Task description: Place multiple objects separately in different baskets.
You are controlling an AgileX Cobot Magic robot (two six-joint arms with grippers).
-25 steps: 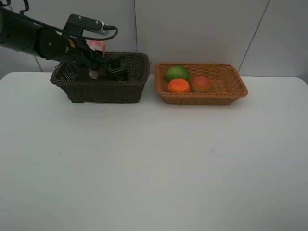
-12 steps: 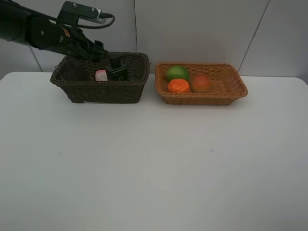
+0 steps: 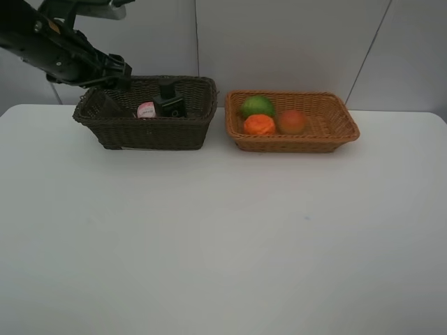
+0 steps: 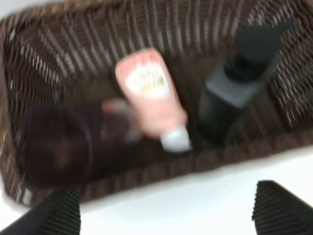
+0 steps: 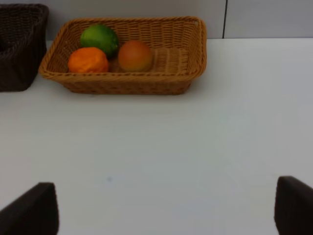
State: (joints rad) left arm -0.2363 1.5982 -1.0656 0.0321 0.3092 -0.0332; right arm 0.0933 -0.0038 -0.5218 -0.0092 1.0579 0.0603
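The pink soap bottle (image 4: 152,95) shows a red-and-white label in the left wrist view, but the blur leaves no word readable. It lies tilted in the dark brown basket (image 3: 144,130), a deep rectangular wicker weave, cap toward the near wall. Beside it stands the dark green bottle (image 4: 239,81), flat-sided and matte, its label unreadable too, and the translucent mauve cup (image 4: 58,147) lies on its side at the other end. The left hand (image 4: 168,215) hangs above the basket rim, fingers spread wide, holding nothing. Over in the shallower orange-tan basket (image 3: 342,136), 3 round fruits cluster at 1 end: green lime (image 3: 257,106), dimpled orange tangerine (image 3: 260,124), smooth red-yellow peach (image 3: 292,121). The right hand (image 5: 166,208) hovers over the bare white bench (image 3: 223,237), fingers spread and empty.
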